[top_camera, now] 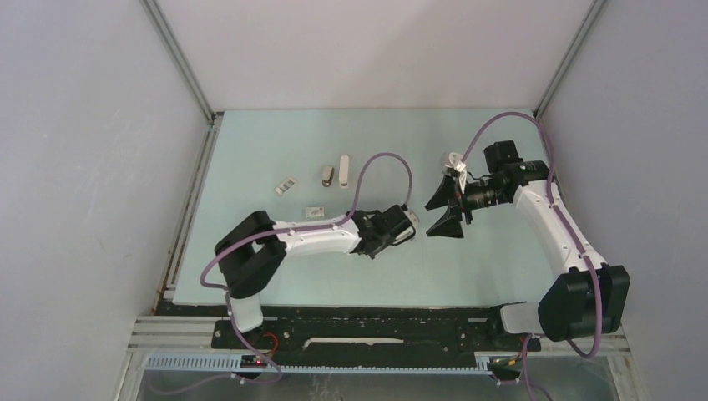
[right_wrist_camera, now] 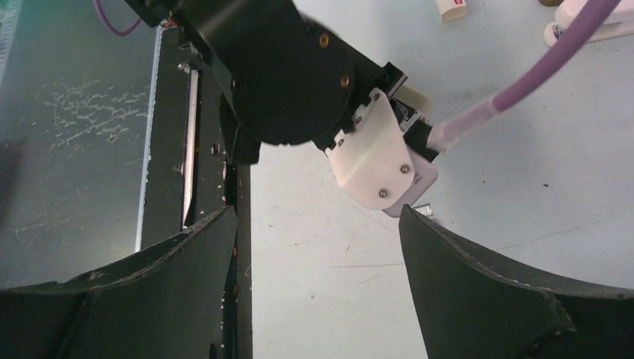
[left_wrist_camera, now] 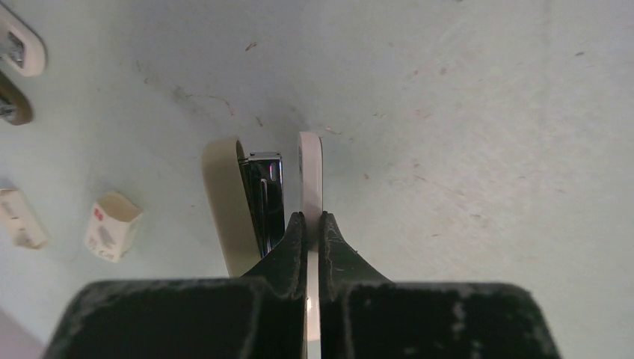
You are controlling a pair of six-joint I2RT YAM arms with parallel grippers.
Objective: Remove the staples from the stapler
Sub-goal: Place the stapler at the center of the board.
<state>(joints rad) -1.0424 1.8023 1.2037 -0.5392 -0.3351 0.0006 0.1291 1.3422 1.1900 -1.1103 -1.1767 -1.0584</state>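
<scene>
1. Two robot arms meet over a pale green table (top_camera: 267,134). The left gripper (left_wrist_camera: 312,221) has its fingers pressed tight on the thin white base of the small stapler (left_wrist_camera: 224,198).
2. Opened wide, the stapler shows its grey-beige top swung away from the white base, with the shiny metal magazine (left_wrist_camera: 263,187) exposed between them. Its front end points down at the table, and whether it touches the surface cannot be told.
3. No staples can be made out in the magazine from any view.
4. Just to the right of the stapler, the right gripper (right_wrist_camera: 318,217) hovers with its fingers spread wide, holding and touching nothing.
5. One small white printed box (top_camera: 315,211) lies near the stapler on its left, and a second box (top_camera: 286,185) sits farther out the same way.
6. Beyond the stapler, toward the back wall, a slim white stapler (top_camera: 342,171) and a shorter brownish object (top_camera: 327,174) lie side by side, well apart from both grippers.
</scene>
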